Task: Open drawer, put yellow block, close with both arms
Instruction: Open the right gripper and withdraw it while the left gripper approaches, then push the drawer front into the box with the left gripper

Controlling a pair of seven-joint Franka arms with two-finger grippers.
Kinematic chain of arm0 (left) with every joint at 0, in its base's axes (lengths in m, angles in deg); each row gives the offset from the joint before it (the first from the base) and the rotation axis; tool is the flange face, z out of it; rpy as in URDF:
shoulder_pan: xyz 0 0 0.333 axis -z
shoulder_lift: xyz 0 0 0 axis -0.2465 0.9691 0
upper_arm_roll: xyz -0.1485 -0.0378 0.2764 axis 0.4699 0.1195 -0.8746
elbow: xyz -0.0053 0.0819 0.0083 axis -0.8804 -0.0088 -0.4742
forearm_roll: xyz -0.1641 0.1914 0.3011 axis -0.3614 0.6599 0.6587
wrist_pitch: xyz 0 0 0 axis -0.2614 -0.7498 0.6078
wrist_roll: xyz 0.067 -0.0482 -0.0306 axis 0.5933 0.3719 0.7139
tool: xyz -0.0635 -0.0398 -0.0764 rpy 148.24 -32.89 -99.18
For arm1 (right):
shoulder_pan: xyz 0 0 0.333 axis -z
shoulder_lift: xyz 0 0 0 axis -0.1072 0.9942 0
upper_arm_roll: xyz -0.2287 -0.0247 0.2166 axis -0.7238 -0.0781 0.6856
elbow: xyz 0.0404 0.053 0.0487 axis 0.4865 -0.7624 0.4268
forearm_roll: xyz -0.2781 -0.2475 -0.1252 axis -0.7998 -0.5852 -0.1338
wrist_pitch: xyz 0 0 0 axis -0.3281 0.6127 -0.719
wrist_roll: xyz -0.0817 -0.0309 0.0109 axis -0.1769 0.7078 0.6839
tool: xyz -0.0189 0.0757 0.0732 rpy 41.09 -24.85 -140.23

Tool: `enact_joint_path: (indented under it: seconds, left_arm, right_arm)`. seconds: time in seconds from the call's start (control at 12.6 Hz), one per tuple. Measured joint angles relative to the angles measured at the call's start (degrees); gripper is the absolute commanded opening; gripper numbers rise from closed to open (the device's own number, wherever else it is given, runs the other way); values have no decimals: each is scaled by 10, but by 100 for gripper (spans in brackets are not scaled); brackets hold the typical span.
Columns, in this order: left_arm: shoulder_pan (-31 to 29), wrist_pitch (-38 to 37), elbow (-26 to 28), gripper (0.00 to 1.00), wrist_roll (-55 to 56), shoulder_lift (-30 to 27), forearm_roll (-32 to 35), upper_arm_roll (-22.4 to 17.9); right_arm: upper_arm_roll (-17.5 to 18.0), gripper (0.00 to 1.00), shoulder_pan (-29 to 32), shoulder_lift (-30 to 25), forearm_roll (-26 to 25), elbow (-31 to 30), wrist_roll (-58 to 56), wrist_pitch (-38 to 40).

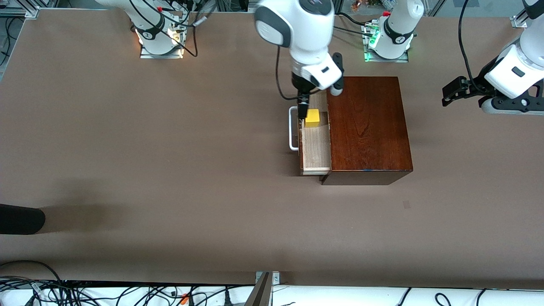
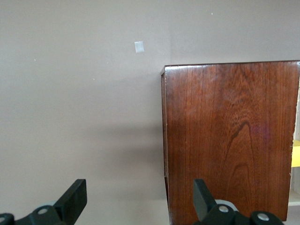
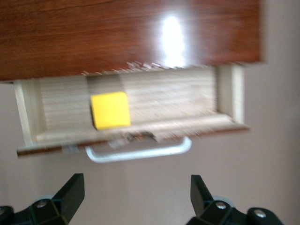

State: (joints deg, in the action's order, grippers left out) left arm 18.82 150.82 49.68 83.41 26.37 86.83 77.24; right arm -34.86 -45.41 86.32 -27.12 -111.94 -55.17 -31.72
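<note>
Surface: brown surface (image 1: 170,170) spans the front view, arm bases along its top edge, cables along the edge nearest the front camera.
Wooden box: dark reddish-brown wooden box (image 1: 367,127) sits on the surface, its polished top filling much of the left wrist view.
Drawer: drawer (image 1: 315,146) is pulled partly out of the box toward the right arm's end of the surface, pale wood inside.
Handle: white handle (image 1: 292,128) on the drawer front, a U-shaped bar.
Yellow block: yellow block (image 1: 312,117) rests on the drawer floor, in the part of the tray farther from the front camera, close to the drawer's front wall.
Right gripper: right gripper (image 1: 302,109) hangs over the open drawer, just beside the yellow block and above the drawer's front wall.
Right fingers: fingers (image 3: 71,191) stand wide apart with nothing between them; in the right wrist view the block and handle lie in the drawer ahead of the tips, clear of both.
Left gripper: left gripper (image 1: 451,93) waits over bare surface toward the left arm's end, close beside the box.
Left fingers: fingers (image 2: 75,196) spread apart and empty, one tip over the surface, the other over the box's edge.
</note>
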Motion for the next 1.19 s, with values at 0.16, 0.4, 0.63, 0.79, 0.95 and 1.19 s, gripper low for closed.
enact_joint_path:
  seconds: [0.16, 0.4, 0.63, 0.79, 0.95, 1.19]
  left_arm:
    - [8, -16, 0, 100, -8, 2, -19, 3]
    - [26, -23, -1, 100, -94, 20, -47, 34]
    - [42, -17, -8, 100, -189, 62, -49, 108]
    - [51, -11, -41, 100, -233, 110, -50, 169]
    - [67, 2, -98, 100, -256, 188, -50, 216]
    - [126, 92, -155, 100, -296, 288, -36, 232]
  right_arm:
    - [-2, 100, 57, -26, 13, -1, -1, 10]
    - [-10, 100, 142, -55, 28, 0, -2, 62]
    - [-54, 100, 210, -81, 95, -8, -2, 91]
    - [-79, 100, 264, -93, 149, -20, -2, 91]
    - [-91, 100, 310, -132, 173, -72, 20, 84]
    - [-125, 100, 318, -235, 173, -196, 78, 62]
